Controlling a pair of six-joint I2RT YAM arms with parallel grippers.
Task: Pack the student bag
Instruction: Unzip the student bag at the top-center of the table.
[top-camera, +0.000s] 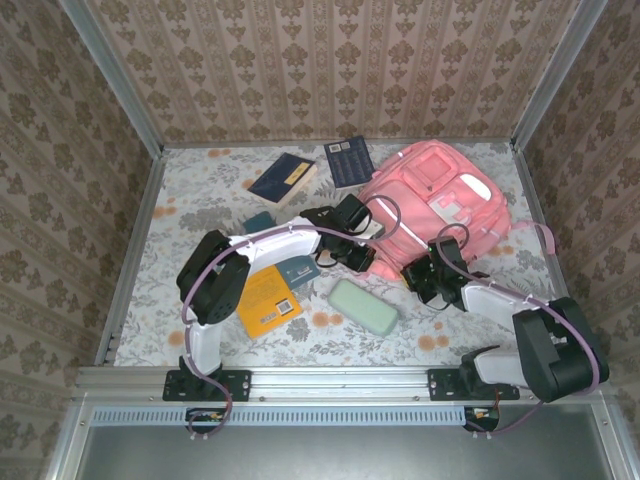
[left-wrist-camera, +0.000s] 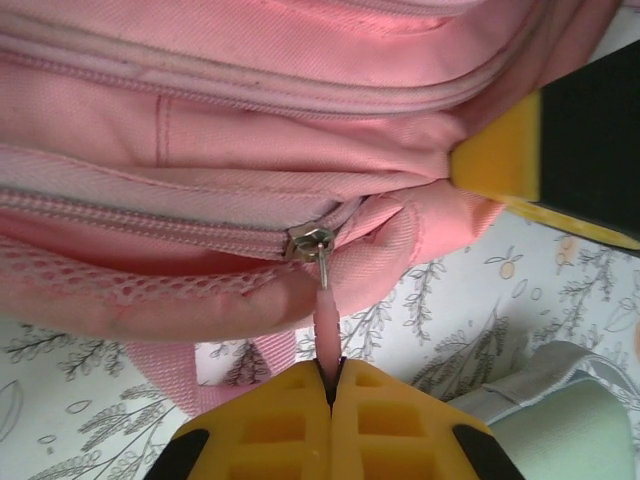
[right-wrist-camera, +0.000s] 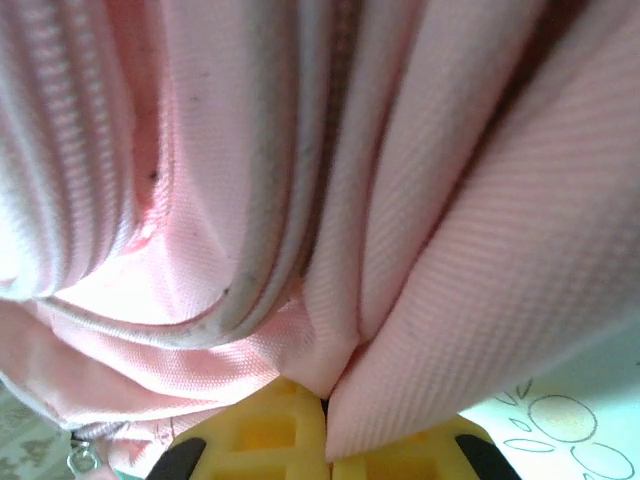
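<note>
Left end effector (top-camera: 352, 255) sits at 8 o'clock of the student bag (top-camera: 440, 195) from above; at its wrist, pinching the zip pull (left-wrist-camera: 325, 318), closed zip running toward 9 o'clock; right end effector (right-wrist-camera: 325, 405) pinches a fabric fold (bracing, likely)

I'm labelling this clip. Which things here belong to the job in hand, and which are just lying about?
Job in hand: student bag; its zip pull, pinched by the left claw; right claw, shut on bag fabric.

Lying about: dark blue book; blue patterned book; yellow book; pale green case.
</note>
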